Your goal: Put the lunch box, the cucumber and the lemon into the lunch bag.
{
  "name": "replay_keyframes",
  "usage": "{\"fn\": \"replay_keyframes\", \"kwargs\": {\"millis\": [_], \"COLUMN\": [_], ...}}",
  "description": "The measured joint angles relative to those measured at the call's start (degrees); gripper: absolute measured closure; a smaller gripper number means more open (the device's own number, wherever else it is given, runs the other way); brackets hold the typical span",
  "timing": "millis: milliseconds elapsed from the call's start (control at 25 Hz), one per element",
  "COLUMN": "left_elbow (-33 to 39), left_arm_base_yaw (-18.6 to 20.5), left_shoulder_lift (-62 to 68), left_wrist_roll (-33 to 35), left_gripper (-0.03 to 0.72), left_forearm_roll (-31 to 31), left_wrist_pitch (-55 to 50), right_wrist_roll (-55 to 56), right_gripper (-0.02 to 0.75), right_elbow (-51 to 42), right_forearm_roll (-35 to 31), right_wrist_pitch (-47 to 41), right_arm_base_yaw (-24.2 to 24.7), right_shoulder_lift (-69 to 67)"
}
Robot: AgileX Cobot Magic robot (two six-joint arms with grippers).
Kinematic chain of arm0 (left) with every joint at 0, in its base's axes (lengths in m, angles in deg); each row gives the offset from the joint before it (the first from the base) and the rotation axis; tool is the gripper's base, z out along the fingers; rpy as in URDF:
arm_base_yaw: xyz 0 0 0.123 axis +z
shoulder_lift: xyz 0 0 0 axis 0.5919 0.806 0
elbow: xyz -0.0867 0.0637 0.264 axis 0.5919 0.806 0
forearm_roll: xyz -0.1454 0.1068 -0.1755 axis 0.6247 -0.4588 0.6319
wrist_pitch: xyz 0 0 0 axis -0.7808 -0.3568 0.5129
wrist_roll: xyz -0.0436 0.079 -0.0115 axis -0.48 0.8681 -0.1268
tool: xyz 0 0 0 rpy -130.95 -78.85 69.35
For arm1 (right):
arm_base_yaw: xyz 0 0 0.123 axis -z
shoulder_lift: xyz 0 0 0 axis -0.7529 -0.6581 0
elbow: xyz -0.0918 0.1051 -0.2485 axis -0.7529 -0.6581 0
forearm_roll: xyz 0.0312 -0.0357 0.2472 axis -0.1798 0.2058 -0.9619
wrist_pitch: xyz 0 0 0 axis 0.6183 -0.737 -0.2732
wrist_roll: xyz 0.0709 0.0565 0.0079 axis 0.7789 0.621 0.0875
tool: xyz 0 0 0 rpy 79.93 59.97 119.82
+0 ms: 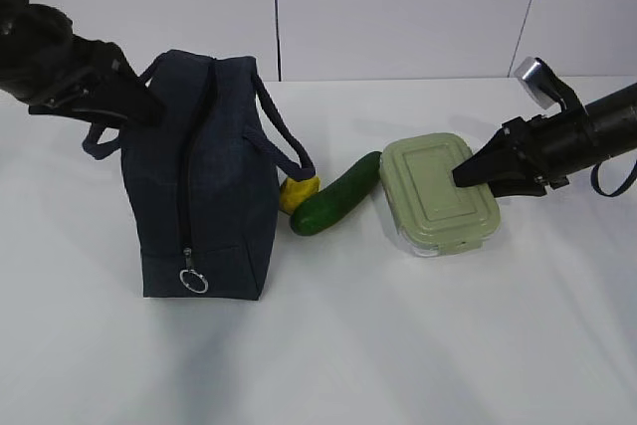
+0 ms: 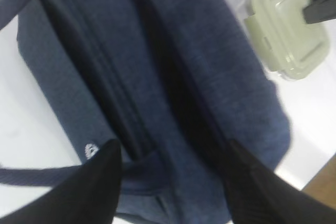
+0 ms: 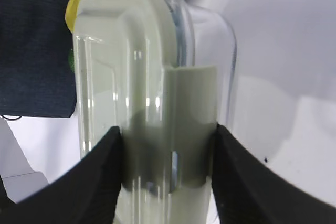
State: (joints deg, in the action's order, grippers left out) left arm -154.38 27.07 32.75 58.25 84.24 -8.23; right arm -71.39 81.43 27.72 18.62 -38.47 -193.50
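The lunch box [image 1: 438, 192] lies flat on the bench [image 1: 398, 345] right of the cucumber [image 1: 336, 206] and lemon [image 1: 297, 193], beside the upright lunch bag [image 1: 199, 186]. The right gripper [image 3: 168, 145] is clamped across its right side, over a lid clip. Likely rigid and slick, so gripping the clip makes sense. The left gripper [image 2: 173, 161] stands spread above the soft bag.

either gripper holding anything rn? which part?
Right gripper clamps the lunch box by its right side, across lid and base. Left gripper is open above the lunch bag, holding nothing.
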Motion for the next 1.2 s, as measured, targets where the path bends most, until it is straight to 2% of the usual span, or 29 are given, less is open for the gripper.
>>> {"fn": "replay_keyframes", "kwargs": {"millis": [200, 320, 400, 520, 600, 840, 1200], "left_elbow": [0.00, 0.00, 0.00, 0.00, 0.00, -0.63, -6.28], "left_arm_base_yaw": [-0.12, -0.12, -0.12, -0.12, -0.12, -0.12, -0.12], "left_shoulder_lift": [3.17, 4.27, 4.40, 4.40, 4.40, 4.40, 4.40], "left_wrist_roll": [-1.66, -3.11, -3.51, -3.79, -3.91, -4.62, -9.46], "left_gripper": [0.267, 0.309, 0.400, 0.614, 0.657, 0.669, 0.671], "left_forearm_roll": [-2.27, -3.74, -4.73, -5.81, -6.88, -8.65, -16.65], "left_wrist_pitch": [0.37, -0.06, -0.28, -0.50, -0.88, -1.55, -5.57], "right_wrist_roll": [0.36, 1.00, 1.10, 1.13, 1.21, 1.70, 2.41], "right_gripper": [0.372, 0.372, 0.373, 0.372, 0.372, 0.373, 0.373], "right_elbow": [0.00, 0.00, 0.00, 0.00, 0.00, 0.00, 0.00], "right_forearm_roll": [0.11, 0.11, 0.11, 0.11, -0.26, -2.52, -6.34], "right_wrist_pitch": [0.00, 0.00, 0.00, 0.00, 0.00, 0.00, 0.00], "right_arm_base_yaw": [0.00, 0.00, 0.00, 0.00, 0.00, 0.00, 0.00], "right_shoulder_lift": [0.00, 0.00, 0.00, 0.00, 0.00, 0.25, 3.11]}}
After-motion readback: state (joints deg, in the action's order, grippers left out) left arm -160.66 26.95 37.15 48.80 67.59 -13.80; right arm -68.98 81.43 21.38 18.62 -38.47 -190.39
